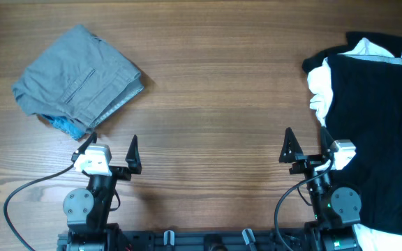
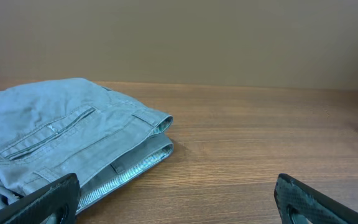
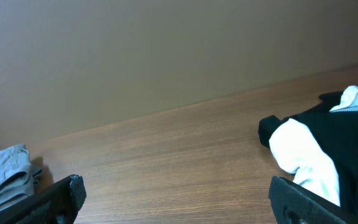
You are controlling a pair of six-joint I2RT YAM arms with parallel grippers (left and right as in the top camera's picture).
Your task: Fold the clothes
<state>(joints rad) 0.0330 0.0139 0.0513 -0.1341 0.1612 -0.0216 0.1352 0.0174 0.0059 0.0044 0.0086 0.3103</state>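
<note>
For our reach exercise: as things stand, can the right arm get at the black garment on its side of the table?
Probably yes: the black garment lies just beside the right end effector, which is open and empty, and nothing stands between them.

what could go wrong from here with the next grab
The white piece pokes out from under the black garment, so the open right gripper might lift both together. The open left gripper sits close to the folded grey shorts; a careless move could undo the fold or snag the light-blue piece beneath.
</note>
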